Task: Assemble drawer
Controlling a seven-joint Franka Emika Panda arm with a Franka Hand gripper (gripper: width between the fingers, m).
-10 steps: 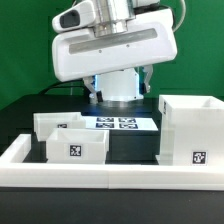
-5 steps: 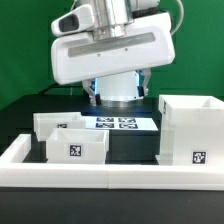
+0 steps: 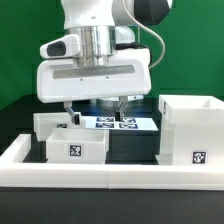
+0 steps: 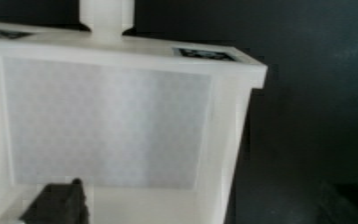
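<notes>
The tall boxy case (image 3: 190,130) stands at the exterior view's right with a tag on its front. Two low trays sit at the left: the front tray (image 3: 75,147) with a tag, and the back tray (image 3: 56,122) behind it. My gripper (image 3: 93,107) hangs just above the front tray's right wall, jaws wide apart and empty. In the wrist view a white tray (image 4: 131,110) with a tag on its rim fills the picture. One dark finger (image 4: 55,200) shows over its wall; the other finger is at the lower right corner.
The marker board (image 3: 120,123) lies flat between the trays and the case, behind the gripper. A long white rail (image 3: 110,176) edges the table's front, with a side arm at the left (image 3: 14,150). A green wall stands behind.
The arm has moved toward the exterior view's left and come down. Its fingers now show spread, one against the back tray's right end and the other against the marker board, where before the hand stood higher over the marker board.
</notes>
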